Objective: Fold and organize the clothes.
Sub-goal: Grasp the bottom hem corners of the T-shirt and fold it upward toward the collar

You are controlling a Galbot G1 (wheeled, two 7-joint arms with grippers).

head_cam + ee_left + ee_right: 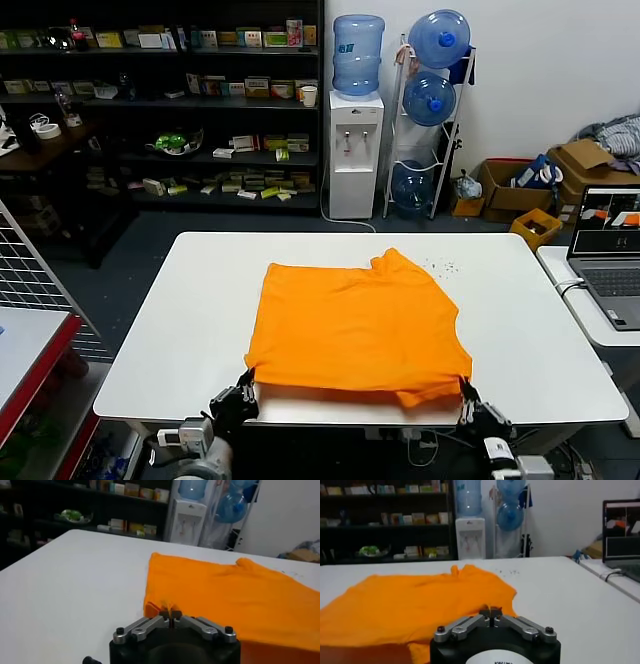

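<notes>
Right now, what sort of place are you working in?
Probably a lab or stockroom mocked up as a shop: dark shelves of boxed goods, a water dispenser beside spare bottles, cardboard boxes, and a laptop beside the white table.

The T-shirt (358, 325) is bright orange and of soft fabric. It lies on the white worktop (180, 330), folded into a rough rectangle, and its upper layer is mostly smooth with a few soft creases. No lettering shows on the side that faces up. At about 1 o'clock of the cloth a small rounded bump of fabric stands out from the far edge. The near edge reaches close to the worktop's 6 o'clock rim. Its corner at 7 o'clock and its corner at 5 o'clock are each pinched, and at 5 o'clock a lower layer peeks out below the upper one.
</notes>
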